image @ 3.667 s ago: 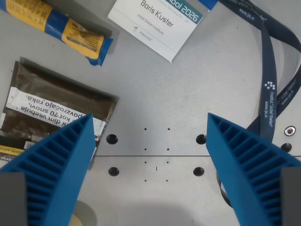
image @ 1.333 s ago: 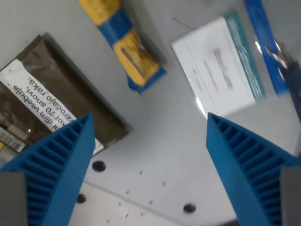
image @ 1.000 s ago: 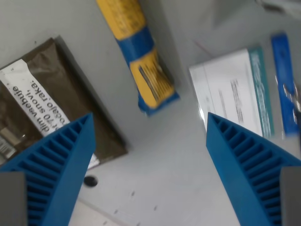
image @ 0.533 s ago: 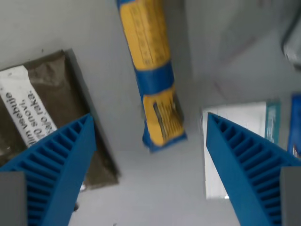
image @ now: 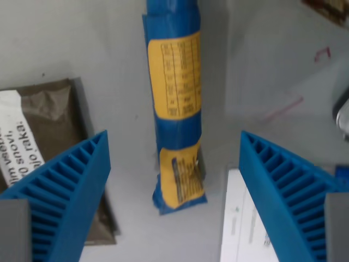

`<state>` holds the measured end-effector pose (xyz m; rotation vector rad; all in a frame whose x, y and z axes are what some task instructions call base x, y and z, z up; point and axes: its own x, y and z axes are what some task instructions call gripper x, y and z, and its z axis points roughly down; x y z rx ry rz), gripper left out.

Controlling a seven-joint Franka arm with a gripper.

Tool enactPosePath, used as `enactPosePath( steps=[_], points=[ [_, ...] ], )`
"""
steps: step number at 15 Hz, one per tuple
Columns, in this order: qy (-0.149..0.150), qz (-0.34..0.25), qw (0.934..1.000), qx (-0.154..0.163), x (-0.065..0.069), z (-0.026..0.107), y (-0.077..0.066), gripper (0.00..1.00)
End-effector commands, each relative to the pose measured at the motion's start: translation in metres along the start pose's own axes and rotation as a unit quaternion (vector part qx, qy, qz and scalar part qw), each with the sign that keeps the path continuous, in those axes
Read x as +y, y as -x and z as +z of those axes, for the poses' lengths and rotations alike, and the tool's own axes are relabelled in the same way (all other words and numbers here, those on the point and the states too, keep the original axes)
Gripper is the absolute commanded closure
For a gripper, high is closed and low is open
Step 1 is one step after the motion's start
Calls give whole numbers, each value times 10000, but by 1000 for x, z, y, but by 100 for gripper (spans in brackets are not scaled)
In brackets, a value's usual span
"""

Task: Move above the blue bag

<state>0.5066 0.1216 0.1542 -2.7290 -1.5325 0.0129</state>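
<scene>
- At your nine o'clock, a brown pouch (image: 52, 125) with a white printed label lies flat on the grey table (image: 98, 43); its lower right corner shows just right of the left blue finger.
- At seven o'clock you see the left finger (image: 60, 202), a ribbed blue wedge rising from the bottom edge of the wrist view.
- The gripper (image: 174, 196) has its fingers spread wide apart, with nothing held between them; bare table and the low end of the bag show in the gap.
- From twelve o'clock down to the centre, the blue bag (image: 174, 103) lies lengthwise, nearly upright in the view and slightly tilted. It is a long, narrow blue packet with two yellow label panels, one large on the upper part and one smaller near the lower end. Its top runs out of the picture; its bottom end sits between the two fingers, a little nearer the left one.
- At five o'clock, a white card (image: 242, 229) lies just beside the bag's lower end, partly covered by the right finger (image: 289, 202).
- At two o'clock, faint red marks (image: 283, 108) show on the table.
- At three o'clock, a dark rounded object at the edge is too blurred for you to identify.
</scene>
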Motion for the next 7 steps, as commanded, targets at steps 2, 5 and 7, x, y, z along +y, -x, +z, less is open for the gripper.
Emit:
enactPosePath(
  steps=[2, 5, 7],
  points=[
    [-127, -501, 9986, 127, 4, 4, -6, 0],
    [-131, -393, 9991, 118, 5, 5, -7, 0],
    [-135, -362, 9992, 114, 5, 5, -7, 0]
  ],
)
